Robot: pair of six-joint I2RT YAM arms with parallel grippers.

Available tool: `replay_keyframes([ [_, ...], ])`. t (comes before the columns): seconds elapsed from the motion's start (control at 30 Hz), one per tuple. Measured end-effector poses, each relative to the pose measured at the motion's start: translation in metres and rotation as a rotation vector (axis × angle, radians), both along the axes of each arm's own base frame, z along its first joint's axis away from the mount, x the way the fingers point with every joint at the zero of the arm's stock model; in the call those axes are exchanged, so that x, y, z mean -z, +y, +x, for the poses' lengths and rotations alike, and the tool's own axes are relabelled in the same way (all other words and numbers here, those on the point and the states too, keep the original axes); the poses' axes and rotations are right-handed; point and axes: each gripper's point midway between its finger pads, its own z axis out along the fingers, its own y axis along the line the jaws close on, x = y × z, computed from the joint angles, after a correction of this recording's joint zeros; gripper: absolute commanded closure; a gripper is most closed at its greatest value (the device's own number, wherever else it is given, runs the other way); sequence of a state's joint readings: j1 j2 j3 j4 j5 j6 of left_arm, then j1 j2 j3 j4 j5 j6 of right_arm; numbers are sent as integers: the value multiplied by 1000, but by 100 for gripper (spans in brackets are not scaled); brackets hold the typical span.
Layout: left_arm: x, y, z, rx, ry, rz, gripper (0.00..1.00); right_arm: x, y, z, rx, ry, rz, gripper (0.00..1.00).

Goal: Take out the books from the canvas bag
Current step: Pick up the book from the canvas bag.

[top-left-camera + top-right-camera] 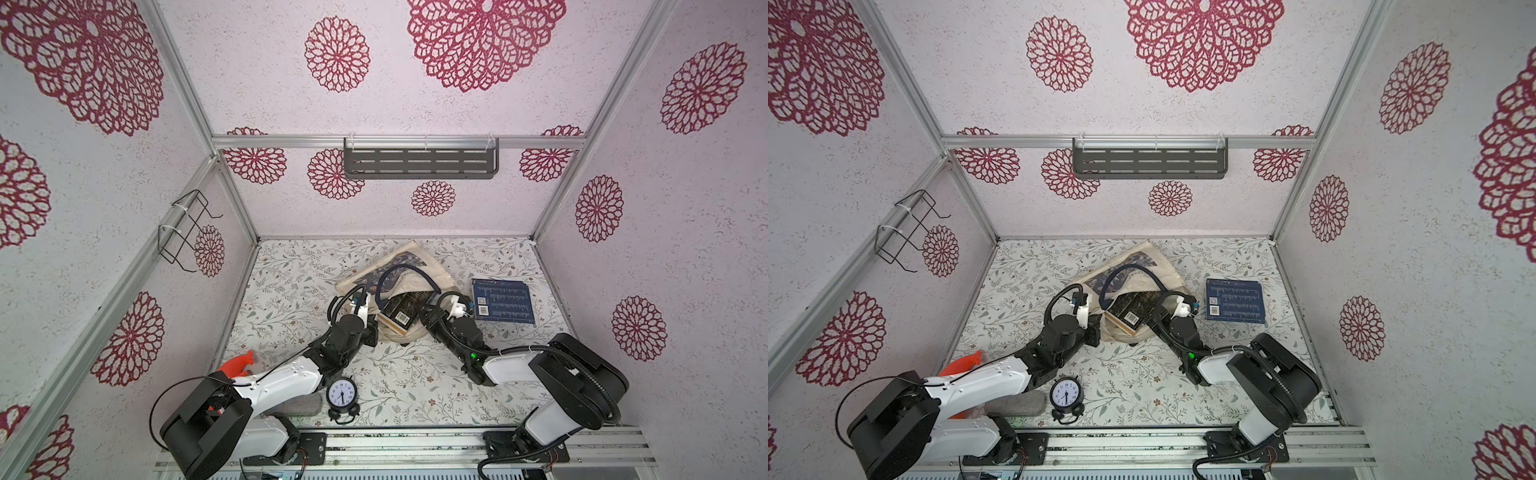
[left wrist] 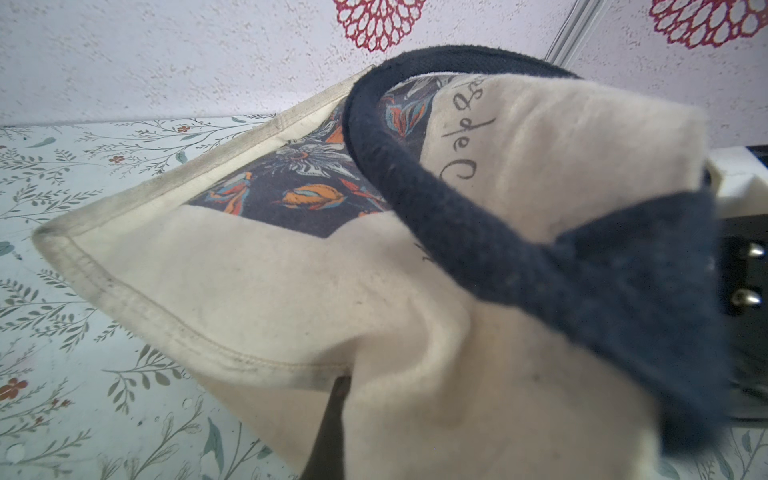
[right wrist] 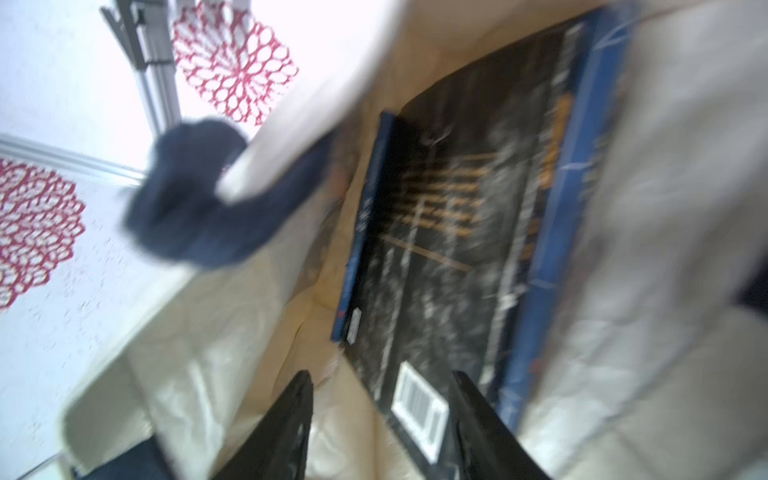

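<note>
Navy book [image 1: 503, 301] lies out, centre right; black book [image 1: 405, 309] and another sit in canvas bag [image 1: 415, 254], left gripper [image 1: 371, 330] pinching its rim, right gripper [image 3: 382, 399] spread-jawed above.

Left gripper [image 1: 371, 330] closed, right gripper [image 3: 381, 376] parted, both arms outstretched

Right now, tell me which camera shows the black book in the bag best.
Right wrist view: the black book fills the frame inside the canvas bag, gold lines and barcode showing, though blurred. Both top views show it small but sharp, poking from the bag's mouth. The left wrist view shows only the bag's outside.
</note>
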State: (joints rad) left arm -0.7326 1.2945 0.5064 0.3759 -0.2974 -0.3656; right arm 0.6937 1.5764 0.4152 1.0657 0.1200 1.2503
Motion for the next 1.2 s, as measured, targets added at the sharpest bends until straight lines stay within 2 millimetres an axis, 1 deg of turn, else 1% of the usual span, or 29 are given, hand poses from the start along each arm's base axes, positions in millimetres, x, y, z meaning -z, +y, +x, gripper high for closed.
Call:
replay_keyframes([
  [0.07, 0, 0, 0, 0, 0, 0, 100, 9, -9, 1, 24, 27, -14, 45],
  [0.2, 0, 0, 0, 1, 1, 1, 100, 18, -11, 1, 28, 58, -39, 45],
  [0.37, 0, -1, 0, 1, 1, 1, 100, 15, -9, 2, 25, 42, -33, 49],
  [0.5, 0, -1, 0, 2, 0, 3, 100, 13, -3, 8, 18, 31, -36, 49],
  [0.6, 0, -1, 0, 3, 0, 5, 100, 15, 3, 13, 9, 33, -38, 49],
  [0.83, 1, -2, 1, 5, 0, 8, 100, 38, 12, 17, -20, 77, -52, 48],
  [0.93, 2, -2, 0, 5, 3, 11, 100, 42, 14, 17, -26, 86, -55, 47],
  [1.03, 3, -1, 0, 5, 7, 14, 100, 42, 17, 21, -26, 77, -48, 48],
  [1.2, 4, -2, 1, 5, 9, 16, 100, 37, 26, 30, -36, 57, -39, 48],
])
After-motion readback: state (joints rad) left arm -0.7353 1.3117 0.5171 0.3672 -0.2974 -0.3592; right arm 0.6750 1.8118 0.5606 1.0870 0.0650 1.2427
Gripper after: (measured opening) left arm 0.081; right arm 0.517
